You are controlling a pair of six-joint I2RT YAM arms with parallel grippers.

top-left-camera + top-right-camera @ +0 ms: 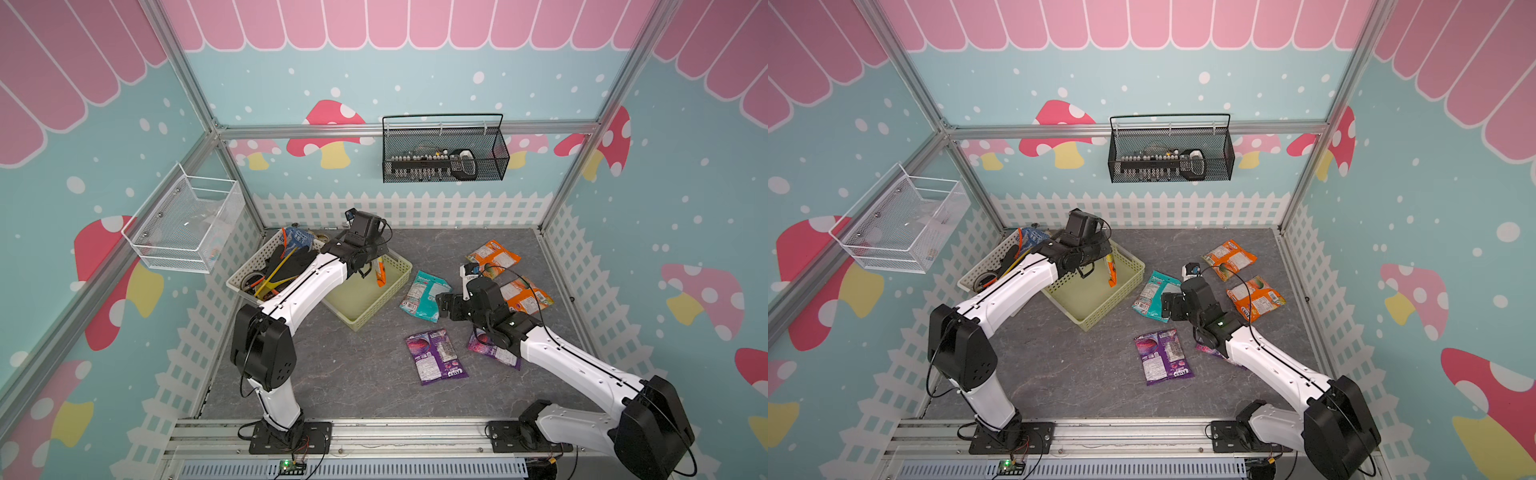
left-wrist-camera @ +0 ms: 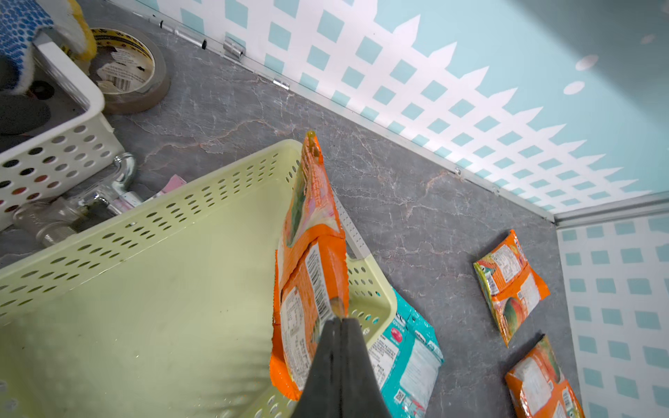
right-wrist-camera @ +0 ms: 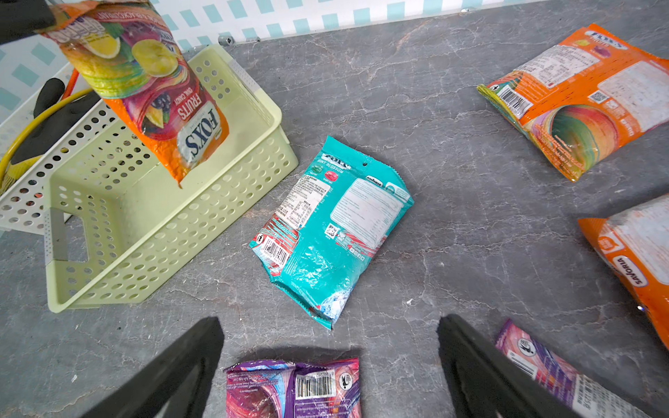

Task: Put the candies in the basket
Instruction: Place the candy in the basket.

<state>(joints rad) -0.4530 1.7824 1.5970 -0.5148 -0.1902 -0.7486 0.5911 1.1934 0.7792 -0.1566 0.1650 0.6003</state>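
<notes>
Grey marbled tabletop [image 1: 357,374] fills a booth papered with mushrooms and a white picket fence, and on it sits the pale yellow-green basket [image 1: 365,309], which serves as the landmark for everything else. Its floor looks bare in the left wrist view, so no candy appears to have been dropped in yet. Hanging over the basket, above its far side, is the first orange bag [image 1: 380,272], pinched by an edge in the left gripper [image 2: 338,318], whose jaws are pressed together on the wrapper; the bag dangles upright with its lower edge not yet touching the basket floor. Just beside the basket's right-hand side lies the teal bag [image 1: 424,299], flat and label side up. Farther from the basket on that same side lie two more orange bags [image 1: 492,255] [image 1: 525,297], and toward the robot from the basket are two purple bags [image 1: 434,357] [image 1: 494,351], the second partly hidden under the right arm. The right gripper [image 3: 329,347] hovers with its jaws spread wide and empty, near the teal bag and over the purple ones. By this reckoning one bag is about to be delivered and five remain on the table.
</notes>
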